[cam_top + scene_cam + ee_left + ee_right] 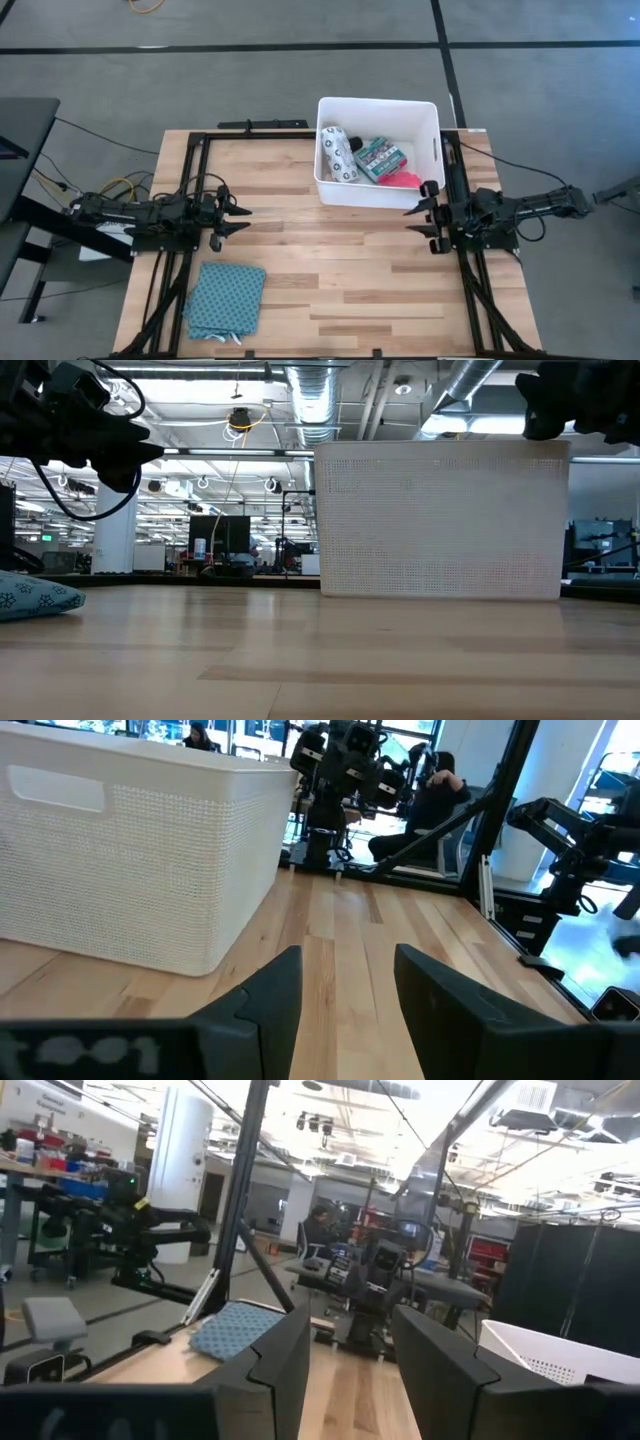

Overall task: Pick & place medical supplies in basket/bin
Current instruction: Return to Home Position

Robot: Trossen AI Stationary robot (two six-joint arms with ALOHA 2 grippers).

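The white tub (432,120) stands on the table's far right part; in the low view its perforated wall (440,520) rests on the wood. Inside lie a white black-dotted packet (338,155), a green-and-red box (380,158) and a pink item (403,180). The beige roll and white stick do not show. My left gripper (240,220) hovers open over the table's left part, pointing right, its fingers apart in its wrist view (345,970). My right gripper (415,220) hovers open just near of the tub, pointing left (350,1340).
A teal patterned cloth pouch (225,298) lies at the table's near left corner, also in the low view (30,598) and the right wrist view (235,1330). Bare wood lies between the two grippers. A seated person (430,800) shows beyond the table.
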